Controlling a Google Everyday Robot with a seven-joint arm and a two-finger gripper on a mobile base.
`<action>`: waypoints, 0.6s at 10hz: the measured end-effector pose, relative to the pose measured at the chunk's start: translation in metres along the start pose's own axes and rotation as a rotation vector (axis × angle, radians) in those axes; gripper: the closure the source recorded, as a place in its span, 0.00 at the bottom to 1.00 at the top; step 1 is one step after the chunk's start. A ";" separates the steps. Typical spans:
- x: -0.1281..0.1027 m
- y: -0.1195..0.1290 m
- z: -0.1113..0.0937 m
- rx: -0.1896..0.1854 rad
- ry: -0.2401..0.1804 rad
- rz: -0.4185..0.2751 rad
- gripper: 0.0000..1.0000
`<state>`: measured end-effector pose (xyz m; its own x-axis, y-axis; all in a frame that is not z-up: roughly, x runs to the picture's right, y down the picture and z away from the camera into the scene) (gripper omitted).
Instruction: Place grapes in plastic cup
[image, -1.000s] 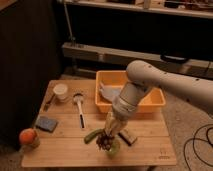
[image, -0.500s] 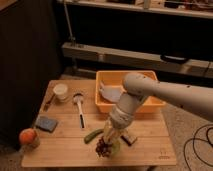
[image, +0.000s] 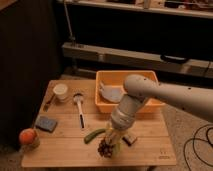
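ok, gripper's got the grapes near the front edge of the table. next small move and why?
Probably a short lift, then a look for the cup. The gripper hangs low over the wooden table, shut on the grapes, which dangle by the green vegetable. I can't pick out the plastic cup in this view; the arm may hide it. Releasing now would be a guess.

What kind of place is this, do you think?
Probably a lab or workshop test area: a small wooden table on a speckled floor, dark metal racking behind, a cable on the floor. The gripper, shut on the grapes, hangs over the table's front.
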<state>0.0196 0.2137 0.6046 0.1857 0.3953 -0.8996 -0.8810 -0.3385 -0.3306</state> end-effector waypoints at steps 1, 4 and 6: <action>0.000 -0.003 0.000 0.004 -0.001 0.012 0.99; 0.000 -0.012 0.004 0.009 0.008 0.037 0.99; 0.000 -0.016 0.008 0.005 0.015 0.048 0.99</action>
<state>0.0304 0.2258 0.6125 0.1493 0.3662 -0.9185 -0.8913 -0.3523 -0.2854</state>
